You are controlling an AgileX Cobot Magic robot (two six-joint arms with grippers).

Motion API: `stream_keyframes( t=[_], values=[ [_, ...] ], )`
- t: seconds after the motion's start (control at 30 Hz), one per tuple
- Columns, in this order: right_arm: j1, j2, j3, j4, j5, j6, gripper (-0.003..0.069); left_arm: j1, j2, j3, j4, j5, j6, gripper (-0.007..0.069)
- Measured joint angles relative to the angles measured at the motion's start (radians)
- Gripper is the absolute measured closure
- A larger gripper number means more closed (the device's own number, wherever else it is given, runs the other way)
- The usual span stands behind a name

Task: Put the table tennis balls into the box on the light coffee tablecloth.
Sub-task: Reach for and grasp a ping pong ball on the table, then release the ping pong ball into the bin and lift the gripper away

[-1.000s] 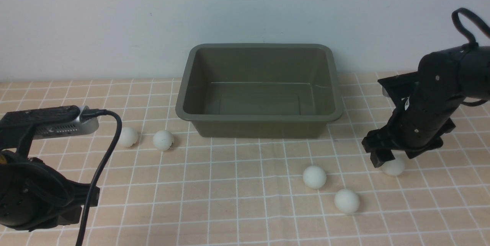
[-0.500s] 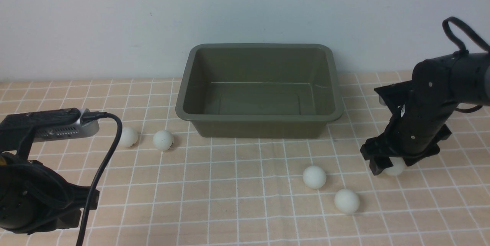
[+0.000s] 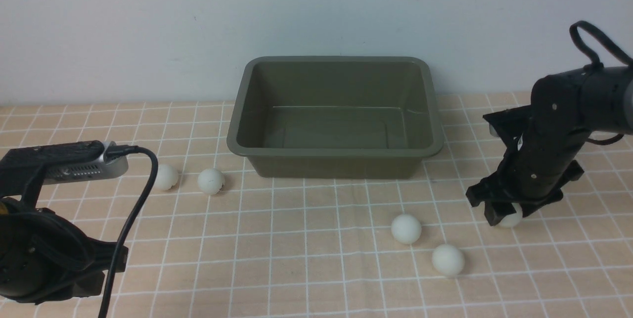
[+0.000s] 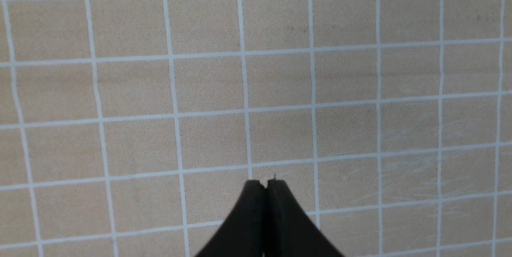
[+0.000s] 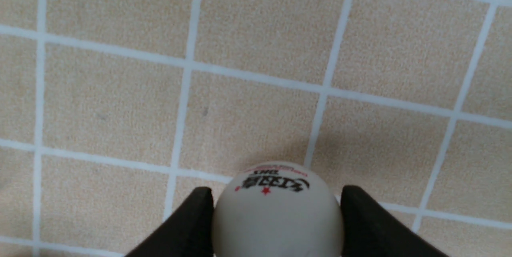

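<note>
My right claw [image 5: 278,190] grips a ball [image 5: 276,217] on the cloth [image 3: 316,258]
Fingers [image 5: 188,225] touch both its sides, right of the box [image 3: 336,152]; my left claw [image 4: 266,183] is closed, holding nothing

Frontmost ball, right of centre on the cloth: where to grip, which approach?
Pinch the frontmost ball across its widest middle, coming straight down from above. It is a smooth sphere lying free on the tablecloth, apart from the neighbouring ball, so both sides are clear; an off-centre pinch would probably squirt it away.
</note>
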Motion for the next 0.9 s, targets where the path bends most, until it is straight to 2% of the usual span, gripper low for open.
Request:
stream_keyframes(
  t=[0.27, 0.4, 0.6, 0.9],
  values=[
    [0.0, 0.0, -0.233, 0.001, 0.204, 0.0, 0.0293, 0.0, 0.0, 0.0, 0.0, 0.01, 0.0, 0.0693],
    [0.0, 0.0, -0.408, 0.056, 0.28, -0.01, 0.0293, 0.0, 0.0, 0.0, 0.0, 0.016, 0.0, 0.0693],
    [0.03, 0.025, -0.577, 0.236, 0.285, -0.114, 0.0293, 0.0, 0.0, 0.0, 0.0, 0.018, 0.0, 0.0693],
    [0.121, 0.187, -0.667, 0.275, 0.219, -0.14, 0.0293, 0.0, 0.0, 0.0, 0.0, 0.019, 0.0, 0.0693]
  ],
)
